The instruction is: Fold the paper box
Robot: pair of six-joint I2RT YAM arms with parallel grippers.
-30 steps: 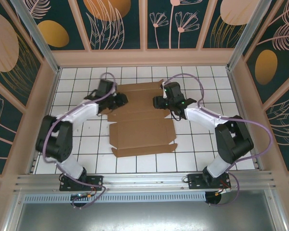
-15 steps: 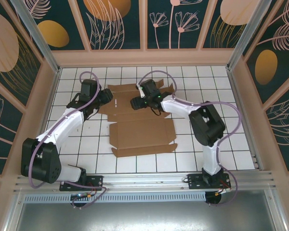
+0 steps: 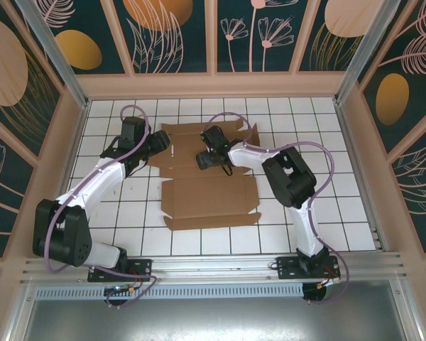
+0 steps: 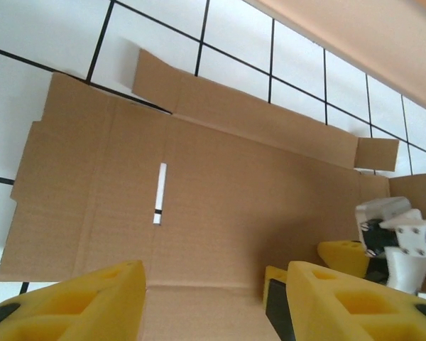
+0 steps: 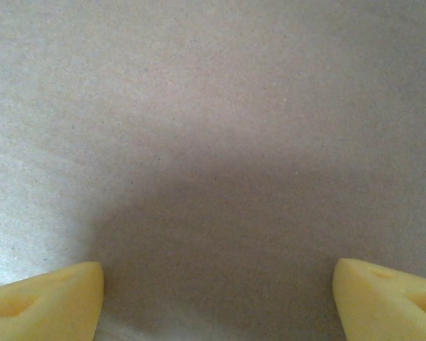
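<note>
The box (image 3: 209,195) is a plain brown die-cut sheet, lying unfolded and mostly flat in the middle of the white tiled surface (image 3: 326,206). Creases divide it into panels with flaps along the edges. A narrow slot (image 4: 160,193) is cut near the left end of its far panel.

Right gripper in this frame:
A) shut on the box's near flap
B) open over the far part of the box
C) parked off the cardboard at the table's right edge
B: the top view puts the right gripper over the far panel of the box, and its wrist view shows the fingers wide apart above bare cardboard.
</note>
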